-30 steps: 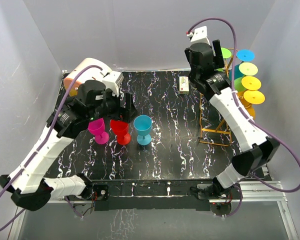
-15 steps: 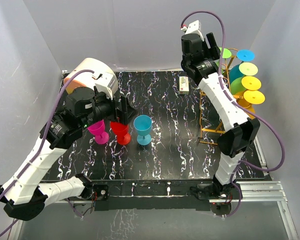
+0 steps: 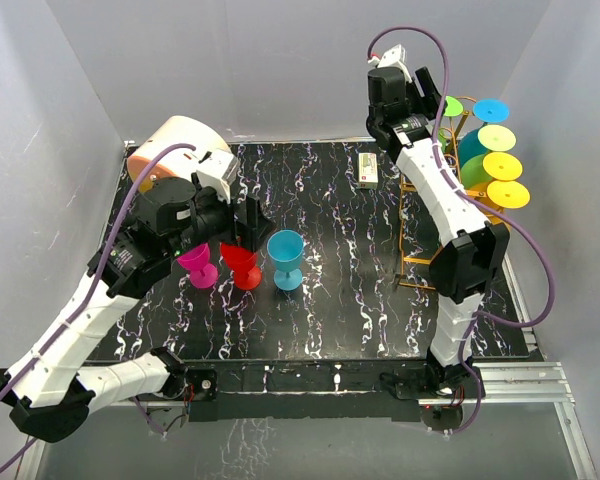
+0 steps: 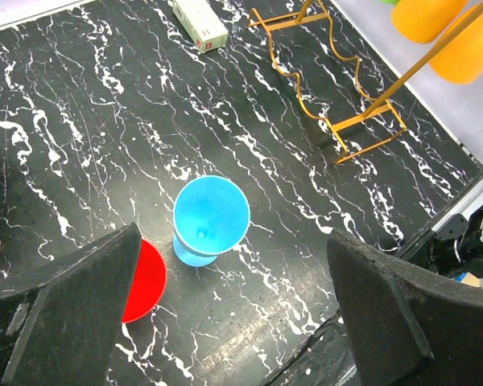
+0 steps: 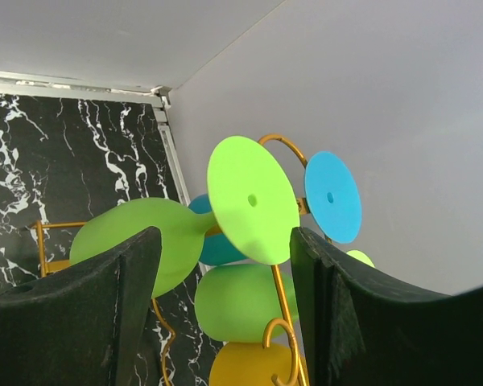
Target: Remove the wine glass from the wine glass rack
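Observation:
The wine glass rack [image 3: 426,262], a tall orange-gold wire frame, stands at the table's right edge with several wine glasses hung sideways on it. The topmost is a green wine glass [image 5: 252,201] with its round foot facing the right wrist camera. My right gripper [image 5: 225,281] is open up at the rack's top [image 3: 432,98], a finger on either side of that green glass and not pressing it. Beside it hangs a blue glass [image 5: 332,197]. My left gripper [image 4: 237,322] is wide open and empty, above a red glass [image 4: 145,281] and a blue glass [image 4: 211,217] standing on the table.
A pink glass [image 3: 195,262], the red glass [image 3: 242,264] and the blue glass [image 3: 285,258] stand in a row left of centre. A cream-and-orange drum [image 3: 170,145] sits at the back left. A small white box [image 3: 370,170] lies near the rack. Grey walls enclose three sides.
My left gripper opened wide and drew back a little from the red glass. My right arm lowered and straightened, bringing its gripper to the green glass at the rack's top.

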